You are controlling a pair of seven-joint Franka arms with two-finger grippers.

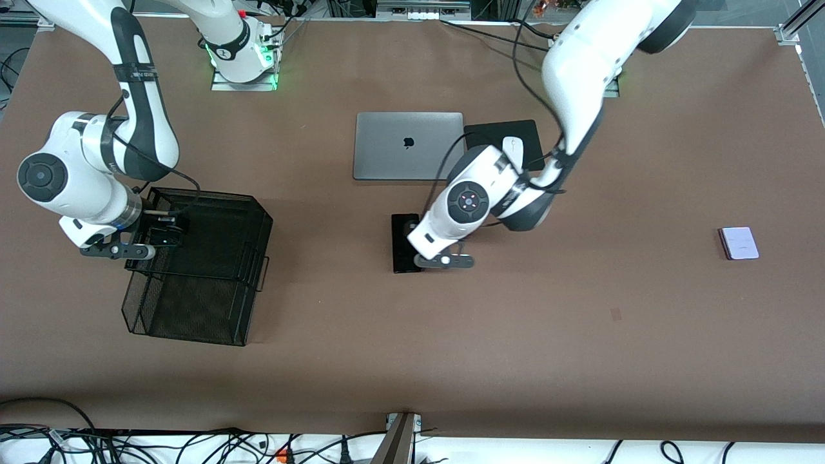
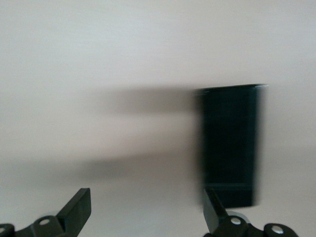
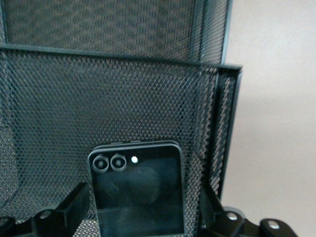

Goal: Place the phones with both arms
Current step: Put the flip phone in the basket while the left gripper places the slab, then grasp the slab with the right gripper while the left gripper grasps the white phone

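A small black flip phone (image 3: pixel 138 195) lies flat in the black mesh tray (image 1: pixel 193 309), between the spread fingers of my right gripper (image 3: pixel 143 210), which is open and hangs low inside the tray (image 3: pixel 123 98). My left gripper (image 2: pixel 146 212) is open over bare table at the middle, with nothing between its fingers. The long slim black phone (image 2: pixel 231 143) lies flat on the table just beside one of its fingertips (image 2: pixel 213 210). In the front view this slab (image 1: pixel 403 245) is partly covered by the left hand. A pale lavender phone (image 1: pixel 739 243) lies alone toward the left arm's end.
A closed grey laptop (image 1: pixel 408 145) lies farther from the front camera than the slab. Beside it a white mouse (image 1: pixel 512 148) rests on a black pad (image 1: pixel 490 132). Brown table (image 1: pixel 515 335) stretches toward the front camera.
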